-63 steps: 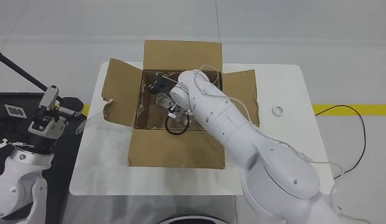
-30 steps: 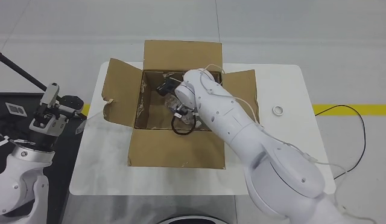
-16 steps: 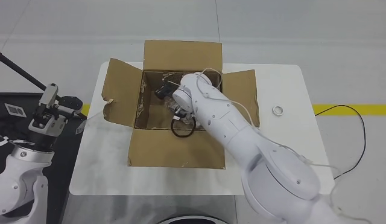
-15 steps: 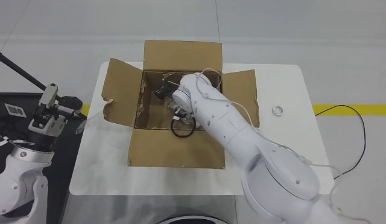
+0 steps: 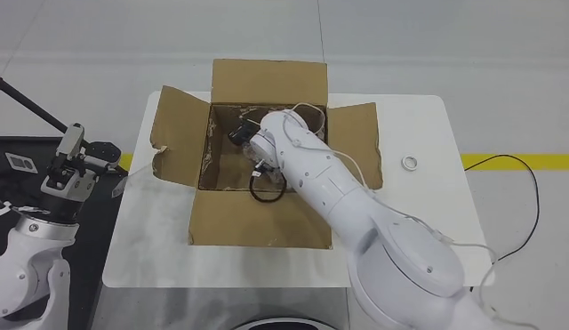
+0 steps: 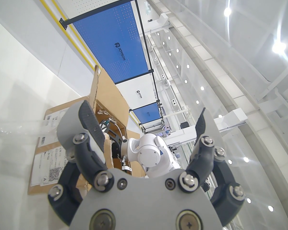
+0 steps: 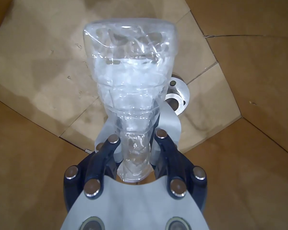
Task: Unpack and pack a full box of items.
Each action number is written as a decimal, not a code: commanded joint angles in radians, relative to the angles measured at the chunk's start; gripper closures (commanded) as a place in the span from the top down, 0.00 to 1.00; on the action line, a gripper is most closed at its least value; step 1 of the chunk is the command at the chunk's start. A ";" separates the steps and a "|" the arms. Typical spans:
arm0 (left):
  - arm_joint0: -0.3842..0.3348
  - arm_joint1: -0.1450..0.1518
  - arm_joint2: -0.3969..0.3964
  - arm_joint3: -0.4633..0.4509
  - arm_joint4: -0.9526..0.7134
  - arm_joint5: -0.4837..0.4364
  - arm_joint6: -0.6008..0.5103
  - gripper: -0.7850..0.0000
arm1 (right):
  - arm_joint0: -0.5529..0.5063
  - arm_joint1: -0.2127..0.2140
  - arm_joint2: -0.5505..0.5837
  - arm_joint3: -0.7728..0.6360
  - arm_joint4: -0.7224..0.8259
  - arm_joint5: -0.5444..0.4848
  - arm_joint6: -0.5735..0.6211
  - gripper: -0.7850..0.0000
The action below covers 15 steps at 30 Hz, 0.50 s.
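Clamped on the neck of a crumpled clear plastic bottle [image 7: 130, 72], the right jaws sit deep inside the open cardboard box [image 5: 267, 85] on the white tabletop [image 5: 418, 232], with the bottle's wide base pointing away from the wrist over the box's floor flaps. Compared with two seconds ago, the right arm [image 5: 307, 174] has swung only slightly, its wrist a touch nearer the middle of the box, and the black cable loop [image 5: 264, 194] beneath it has shifted a little with it. The left arm [image 5: 71, 165] has hardly moved. It is off the tabletop's left edge, and the left jaws are spread wide apart with nothing between them. The small white ring [image 5: 411, 163] lies where it did, on the tabletop well to the right of the box. The right wrist view brings out a round metal flange [image 7: 178, 96] lying on the box floor just beside the bottle; whether the bottle touches the floor cannot be told. The top view gives the four flaps folded outward. From the left wrist view, the box's outer wall carries a white shipping label [image 6: 50, 166] with fine print and a square code, too small to read. Blue and white wall panels [image 6: 110, 41] with short printed marks hang in the room behind.
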 commanded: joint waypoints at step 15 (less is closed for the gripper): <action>-0.003 -0.001 0.011 -0.012 0.007 0.007 -0.001 1.00 | 0.038 0.021 0.043 -0.068 -0.009 -0.187 -0.094 0.00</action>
